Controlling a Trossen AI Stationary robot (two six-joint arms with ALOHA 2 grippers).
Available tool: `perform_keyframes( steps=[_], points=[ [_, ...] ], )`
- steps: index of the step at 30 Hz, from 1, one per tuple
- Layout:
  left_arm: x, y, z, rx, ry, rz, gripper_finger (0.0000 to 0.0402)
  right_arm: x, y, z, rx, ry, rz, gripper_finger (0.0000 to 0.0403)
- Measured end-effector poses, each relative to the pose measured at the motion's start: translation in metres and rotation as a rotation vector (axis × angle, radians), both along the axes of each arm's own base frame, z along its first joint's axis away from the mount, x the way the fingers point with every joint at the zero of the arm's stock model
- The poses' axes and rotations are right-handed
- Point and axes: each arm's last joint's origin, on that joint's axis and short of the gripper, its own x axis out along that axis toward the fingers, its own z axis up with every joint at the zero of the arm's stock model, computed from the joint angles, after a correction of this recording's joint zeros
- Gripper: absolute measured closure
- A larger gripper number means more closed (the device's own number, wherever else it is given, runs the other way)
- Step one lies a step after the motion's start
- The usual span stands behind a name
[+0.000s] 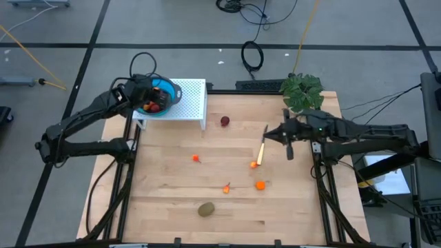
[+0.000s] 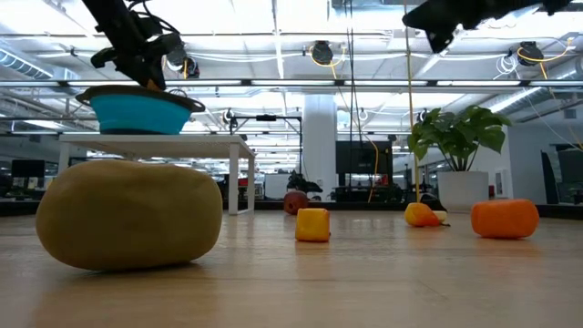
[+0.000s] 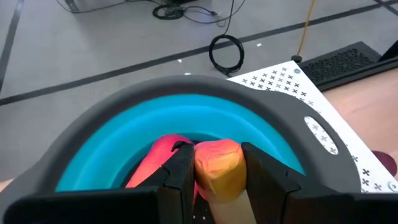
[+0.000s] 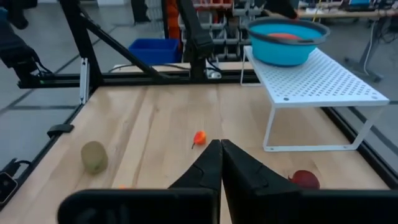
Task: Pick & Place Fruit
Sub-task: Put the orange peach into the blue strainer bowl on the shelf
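My left gripper (image 3: 219, 186) hangs over the blue bowl (image 3: 124, 143) with a dark rim, shut on an orange-yellow fruit piece (image 3: 217, 165). A pink-red piece (image 3: 158, 158) lies in the bowl. The bowl (image 1: 164, 96) stands on a white perforated shelf (image 1: 191, 96) at the table's far left. My right gripper (image 1: 273, 133) is shut and holds nothing, raised above the table's right side. On the table lie a dark red ball (image 1: 224, 121), a brown-green oval (image 1: 206, 209) and small orange bits (image 1: 260, 184). My left gripper pinches the orange-yellow piece by its two opposite sides (image 3: 200, 171) between the two fingers (image 3: 180, 177). The fingers slant down over the bowl's near rim. The piece's free end sticks out past the fingertips above the bowl's hollow; whether it touches anything in the bowl I cannot tell.
A slim yellow-handled knife (image 1: 262, 147) lies right of the table's middle, close below my right gripper. A potted green plant (image 1: 302, 89) stands at the far right corner. The shelf's legs (image 4: 268, 134) rest on the wood near the dark red ball (image 4: 305, 179).
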Motion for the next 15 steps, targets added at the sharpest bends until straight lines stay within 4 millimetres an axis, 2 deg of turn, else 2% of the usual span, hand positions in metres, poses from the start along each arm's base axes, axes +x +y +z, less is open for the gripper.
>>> perform_keyframes(
  steps=[8,15],
  points=[
    [0.000,0.000,0.000,-0.016,-0.032,0.024,0.0293,-0.029,0.002,-0.016,-0.004,-0.056,-0.002,0.0403],
    [-0.001,-0.002,-0.003,-0.055,-0.022,0.001,0.0293,-0.044,0.001,-0.028,0.018,-0.090,-0.066,0.0403]
  ],
)
